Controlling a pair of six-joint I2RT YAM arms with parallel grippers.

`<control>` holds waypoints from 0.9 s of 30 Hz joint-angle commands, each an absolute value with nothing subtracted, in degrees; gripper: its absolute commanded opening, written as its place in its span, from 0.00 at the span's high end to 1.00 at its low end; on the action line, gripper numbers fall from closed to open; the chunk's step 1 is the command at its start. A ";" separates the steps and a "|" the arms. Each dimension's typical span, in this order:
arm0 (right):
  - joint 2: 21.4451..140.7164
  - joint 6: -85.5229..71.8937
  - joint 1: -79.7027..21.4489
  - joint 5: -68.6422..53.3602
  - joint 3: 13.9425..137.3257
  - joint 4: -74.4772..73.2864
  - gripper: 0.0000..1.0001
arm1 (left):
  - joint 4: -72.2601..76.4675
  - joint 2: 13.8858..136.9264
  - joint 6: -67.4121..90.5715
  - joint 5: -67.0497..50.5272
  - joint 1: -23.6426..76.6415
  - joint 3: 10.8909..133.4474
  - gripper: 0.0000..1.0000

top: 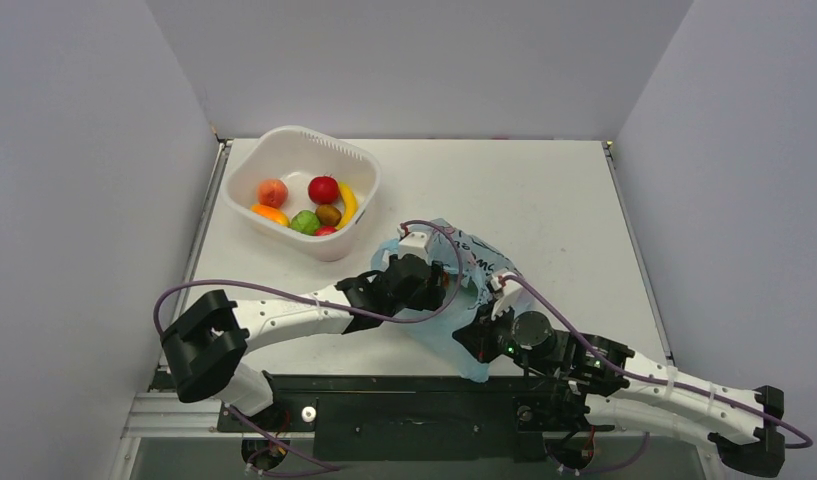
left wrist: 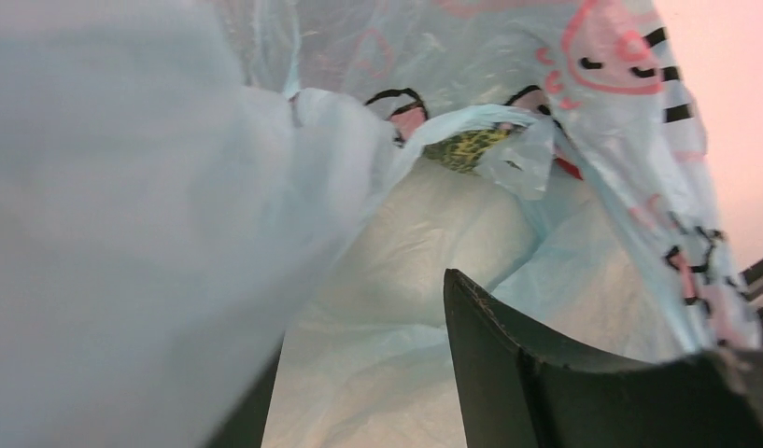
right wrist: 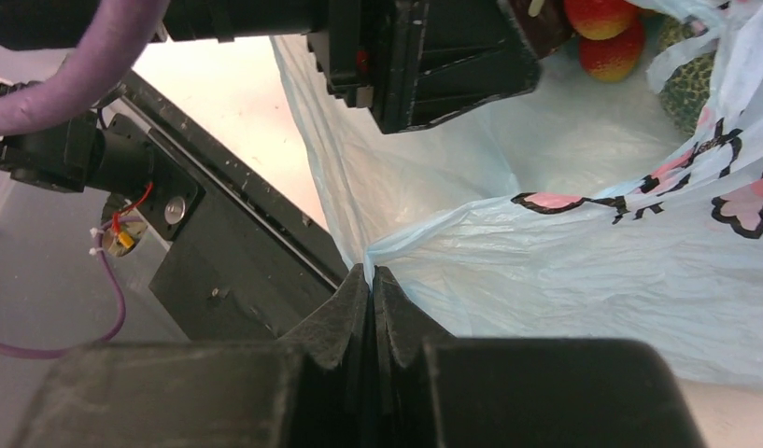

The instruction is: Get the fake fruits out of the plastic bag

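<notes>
The light-blue plastic bag [top: 454, 300] with pink cartoon prints lies mid-table. My left gripper [top: 439, 285] reaches into its mouth; in the left wrist view this gripper [left wrist: 363, 317] is open, with only bag film between the fingers [left wrist: 508, 364]. Deeper in lies a dark green gourd [left wrist: 466, 147]. My right gripper [right wrist: 370, 273] is shut on the bag's rim [right wrist: 433, 233]. Beyond it, inside the bag, show red-orange balls [right wrist: 601, 37] and the gourd [right wrist: 690, 89]. A red apple [top: 323, 189] and a yellow banana piece [top: 349, 203] lie in the white tub.
The white tub [top: 284, 140] stands at the back left and also holds a lime-green piece [top: 304, 222], a brown oval [top: 329, 214] and other small fruits. The black base rail [top: 404, 400] runs along the near edge. Grey walls enclose the table.
</notes>
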State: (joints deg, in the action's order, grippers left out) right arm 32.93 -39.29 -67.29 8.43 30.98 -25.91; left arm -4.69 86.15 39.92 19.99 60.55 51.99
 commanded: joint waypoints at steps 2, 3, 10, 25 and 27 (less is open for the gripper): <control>33.39 -39.07 -68.95 6.52 29.34 -20.35 1.00 | 0.15 87.63 38.43 17.09 61.37 55.17 0.43; 33.35 -39.13 -68.97 6.60 29.17 -20.38 1.00 | 0.25 87.85 38.74 17.38 61.53 55.32 0.43; 31.31 -38.46 -68.97 9.85 30.42 -22.91 1.00 | -8.24 92.09 28.29 19.50 61.66 62.75 0.43; 29.42 -38.62 -68.96 13.71 30.62 -26.01 1.00 | -22.07 101.67 7.29 23.76 58.29 73.83 0.36; 29.80 -38.69 -68.99 13.77 30.93 -25.93 1.00 | -22.10 103.36 6.35 25.40 58.13 74.79 0.32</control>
State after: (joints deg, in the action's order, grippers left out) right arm 29.93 -39.07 -68.69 11.77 29.15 -26.59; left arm -20.29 101.32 12.08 22.13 58.87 70.98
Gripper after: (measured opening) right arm 0.003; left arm 0.650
